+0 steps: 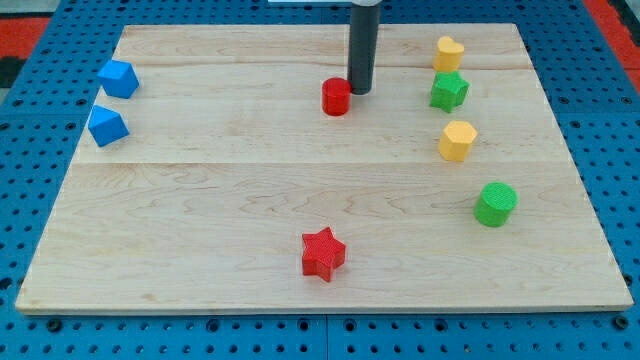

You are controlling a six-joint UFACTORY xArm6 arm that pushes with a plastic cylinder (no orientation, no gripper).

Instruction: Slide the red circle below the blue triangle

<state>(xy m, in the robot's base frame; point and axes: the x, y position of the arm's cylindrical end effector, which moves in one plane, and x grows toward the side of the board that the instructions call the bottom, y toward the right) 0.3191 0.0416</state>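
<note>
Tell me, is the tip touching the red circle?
Cannot tell. In the camera view my tip sits right against the upper right edge of the red circle, with no visible gap, but one view cannot confirm contact.

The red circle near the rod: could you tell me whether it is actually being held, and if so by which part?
Nothing is held. My tip only stands right beside the red circle, at its upper right side; whether they touch cannot be told.
</note>
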